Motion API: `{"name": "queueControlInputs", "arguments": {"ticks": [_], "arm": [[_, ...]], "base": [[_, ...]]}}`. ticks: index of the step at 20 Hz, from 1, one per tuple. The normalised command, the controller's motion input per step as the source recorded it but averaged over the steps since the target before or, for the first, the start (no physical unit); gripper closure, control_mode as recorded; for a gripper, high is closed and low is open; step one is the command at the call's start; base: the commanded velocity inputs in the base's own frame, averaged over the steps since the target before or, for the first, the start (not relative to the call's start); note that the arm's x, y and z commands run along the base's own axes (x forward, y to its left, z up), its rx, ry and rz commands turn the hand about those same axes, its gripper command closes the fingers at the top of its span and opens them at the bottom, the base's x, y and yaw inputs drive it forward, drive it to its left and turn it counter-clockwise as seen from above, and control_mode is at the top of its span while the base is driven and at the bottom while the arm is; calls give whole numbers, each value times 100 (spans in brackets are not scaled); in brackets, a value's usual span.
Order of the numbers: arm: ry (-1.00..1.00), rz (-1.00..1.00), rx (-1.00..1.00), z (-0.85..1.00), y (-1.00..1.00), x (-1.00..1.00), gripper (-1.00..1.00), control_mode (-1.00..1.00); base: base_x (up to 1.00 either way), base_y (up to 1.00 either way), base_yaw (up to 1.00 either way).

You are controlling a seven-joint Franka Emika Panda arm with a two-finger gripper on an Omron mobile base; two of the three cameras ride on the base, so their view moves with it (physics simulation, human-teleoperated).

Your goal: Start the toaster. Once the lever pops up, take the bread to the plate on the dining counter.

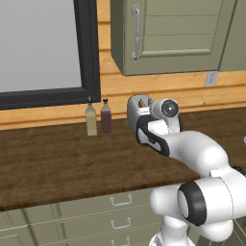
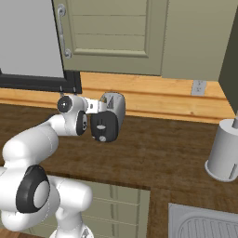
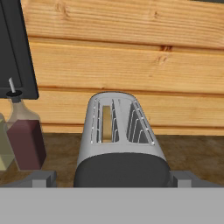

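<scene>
The wooden counter (image 2: pixel 176 153) is carrying the toaster (image 2: pixel 109 116) against the plank wall (image 3: pixel 131 57). The gripper (image 3: pixel 113 178) is hanging released, its fingertips (image 3: pixel 41 178) straddling the toaster's black end. Bread (image 3: pixel 106 124) is sitting in one slot, beside two bottles (image 1: pixel 98 119).

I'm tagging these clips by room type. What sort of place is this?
Most likely a home kitchen. A toaster with bread in one slot stands on a wooden counter with drawers below, two bottles sit by the wall, and a sink shows at the counter's edge.
</scene>
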Motion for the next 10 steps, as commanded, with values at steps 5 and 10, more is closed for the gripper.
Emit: {"name": "queueControlInputs", "arguments": {"ticks": [5,10], "arm": [[0,0,0,0,0,0,-100,-100],[0,0,0,0,0,0,-100,-100]], "base": [[0,0,0],[0,0,0]]}}
